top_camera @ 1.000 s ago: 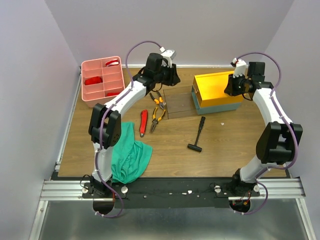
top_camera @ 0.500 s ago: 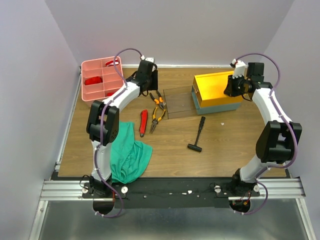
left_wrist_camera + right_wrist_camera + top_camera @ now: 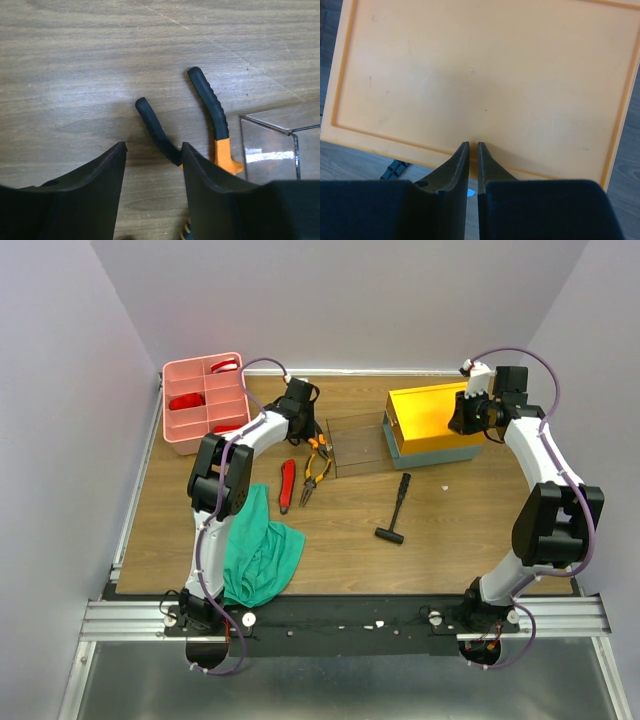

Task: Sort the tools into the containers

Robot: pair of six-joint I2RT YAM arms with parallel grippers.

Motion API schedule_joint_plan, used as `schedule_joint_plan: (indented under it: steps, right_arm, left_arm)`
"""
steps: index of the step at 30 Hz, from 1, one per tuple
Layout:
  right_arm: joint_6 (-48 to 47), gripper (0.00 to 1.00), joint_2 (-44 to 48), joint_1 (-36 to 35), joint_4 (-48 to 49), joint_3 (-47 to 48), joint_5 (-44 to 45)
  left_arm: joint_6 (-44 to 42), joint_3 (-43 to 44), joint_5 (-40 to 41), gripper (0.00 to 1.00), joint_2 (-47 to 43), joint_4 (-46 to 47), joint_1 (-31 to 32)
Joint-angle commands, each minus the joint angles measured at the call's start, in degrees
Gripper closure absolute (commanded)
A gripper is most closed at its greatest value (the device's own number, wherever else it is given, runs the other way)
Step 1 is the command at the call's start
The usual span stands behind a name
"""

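Lower centre of the overhead frame: black hammer [image 3: 393,508], lying loose on the table [image 3: 460,530]. I am judging it rigid and head-heavy, best taken on the shaft close to the head.

Centre left: red utility knife [image 3: 287,484] and orange-handled pliers [image 3: 316,468], lying side by side.

Just above these: black-and-orange pliers [image 3: 209,100], lying flat beside a clear plastic panel [image 3: 270,150], handles splayed. I am rating them stiff and fairly heavy, with rubbery, non-slip grips, and best pinched near the pivot. The left gripper [image 3: 152,150] is hovering over them, fingers spread, holding nothing.

Upper right: the right gripper [image 3: 470,146] is hanging over the yellow toolbox [image 3: 480,75], fingers pressed nearly together, empty.

Upper left: pink tray [image 3: 190,446], red items sitting in some compartments.
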State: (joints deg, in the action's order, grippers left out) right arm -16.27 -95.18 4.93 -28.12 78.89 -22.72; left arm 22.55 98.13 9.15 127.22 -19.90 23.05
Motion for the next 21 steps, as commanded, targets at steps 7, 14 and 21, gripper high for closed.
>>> schedule_joint_plan:
  steps: [7, 14, 21]
  right_arm:
    - [-0.95, 0.80, -0.10, -0.45, -0.27, -0.06, 1.63]
    - [-0.78, 0.80, -0.36, -0.36, -0.53, 0.47, 1.28]
    - [-0.87, 0.80, 0.60, -0.36, -0.44, -0.58, 1.45]
  left_arm:
    - [2.94, -3.46, -1.24, 0.57, 1.19, -4.62, 0.24]
    - [4.70, -0.93, -4.66, 0.62, 2.42, -7.96, -0.72]
    - [7.78, -1.00, -8.00, 1.00, 2.87, -9.72, -1.34]
